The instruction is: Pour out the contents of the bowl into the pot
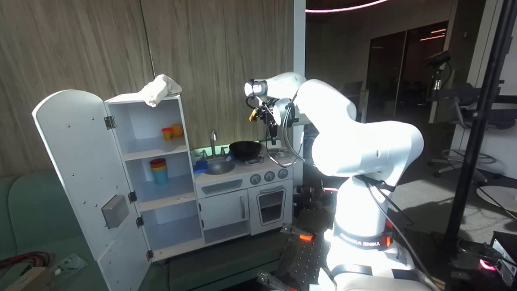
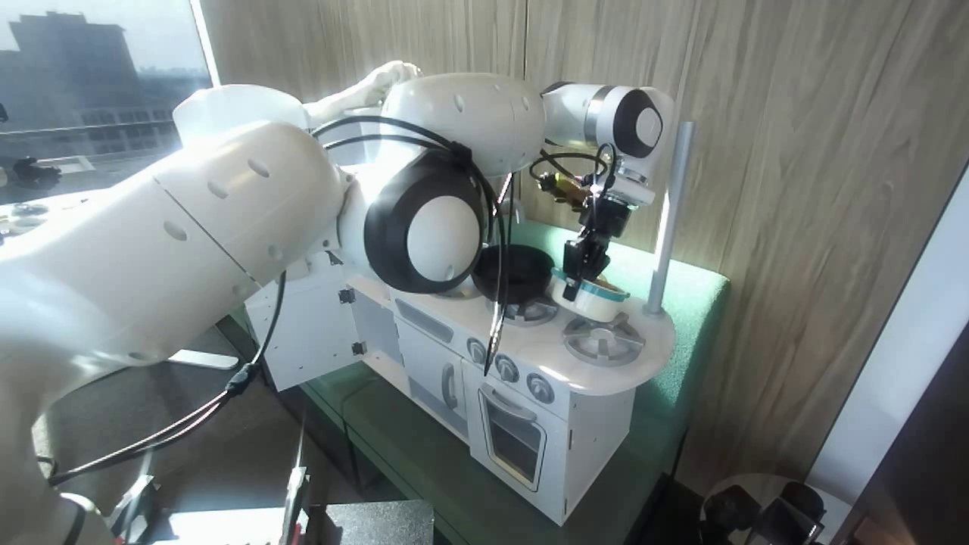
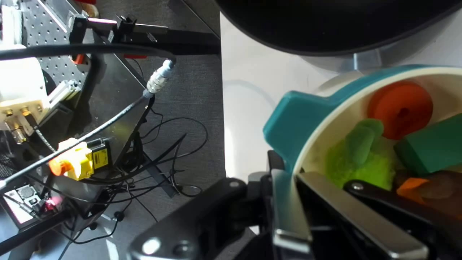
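The pot [image 1: 245, 150] is black and round and stands on a stove burner, seen in both exterior views [image 2: 515, 272]. Its edge also shows at the top of the wrist view [image 3: 335, 25]. The bowl [image 2: 594, 304] is off-white with a teal rim and tab handle [image 3: 301, 122], beside the pot at the free burner. It contains an orange-red ring, green pieces and brown and orange pieces. My gripper [image 3: 294, 177] is shut on the bowl's rim, one finger inside and one outside. It points down in both exterior views [image 1: 274, 140] [image 2: 581, 286]. The gap under the bowl is unclear.
The free burner [image 2: 603, 341] lies at the counter's end, near an upright post [image 2: 670, 219]. The sink [image 1: 220, 166] and faucet [image 1: 213, 141] are on the pot's other side. A shelf unit [image 1: 165, 147] holds toy cups [image 1: 159, 169]. Cables [image 2: 500, 303] hang from the arm.
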Motion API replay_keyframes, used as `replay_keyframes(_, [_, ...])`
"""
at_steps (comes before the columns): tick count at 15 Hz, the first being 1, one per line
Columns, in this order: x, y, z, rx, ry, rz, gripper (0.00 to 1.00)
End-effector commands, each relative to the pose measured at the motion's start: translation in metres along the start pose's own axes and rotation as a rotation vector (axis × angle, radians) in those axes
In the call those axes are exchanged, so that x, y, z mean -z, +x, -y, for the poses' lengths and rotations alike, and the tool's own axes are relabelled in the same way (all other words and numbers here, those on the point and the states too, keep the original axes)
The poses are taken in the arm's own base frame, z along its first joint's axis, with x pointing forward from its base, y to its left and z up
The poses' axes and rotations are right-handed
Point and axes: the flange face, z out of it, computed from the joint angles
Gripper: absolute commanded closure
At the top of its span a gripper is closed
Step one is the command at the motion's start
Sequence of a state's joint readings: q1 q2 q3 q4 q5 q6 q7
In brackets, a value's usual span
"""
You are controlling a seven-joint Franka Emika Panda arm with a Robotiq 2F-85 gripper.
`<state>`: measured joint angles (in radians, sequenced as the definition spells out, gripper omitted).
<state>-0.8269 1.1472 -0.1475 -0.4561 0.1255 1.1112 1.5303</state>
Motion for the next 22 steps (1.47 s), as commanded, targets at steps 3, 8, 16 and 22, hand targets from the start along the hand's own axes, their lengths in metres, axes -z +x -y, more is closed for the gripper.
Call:
replay_keyframes(3, [-0.014,0.003,0.014,-0.040,0.022,-0.013,0.99])
replay_keyframes(8, [-0.019,0.001,0.021,-0.038,0.035,-0.040,0.56])
replay_keyframes(16, [-0.007,0.029,0.051,-0.142,0.281,0.026,0.00])
replay_keyframes(22, [0.022,0.041,0.072,-0.172,0.565,0.050,0.00])
